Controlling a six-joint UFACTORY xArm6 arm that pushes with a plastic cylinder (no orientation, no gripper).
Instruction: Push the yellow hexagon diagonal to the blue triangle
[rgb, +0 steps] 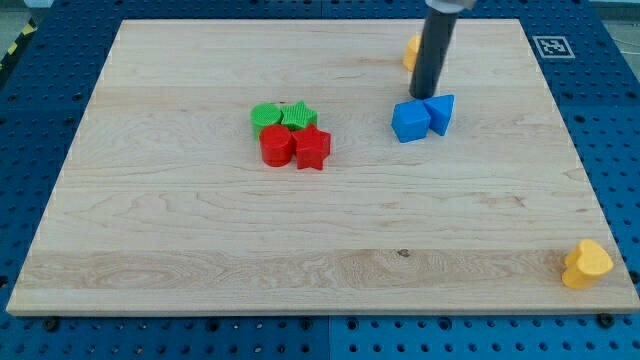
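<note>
The yellow hexagon lies near the view's top edge of the wooden board, mostly hidden behind my dark rod. The blue triangle lies below it, touching a blue cube-like block on its left. My tip rests just above the seam between these two blue blocks, touching or nearly touching them. The tip is below and slightly right of the yellow hexagon.
A cluster sits left of centre: green round block, green star, red cylinder, red star. A yellow heart-like block hangs at the board's bottom right corner. A printed marker lies beyond the top right corner.
</note>
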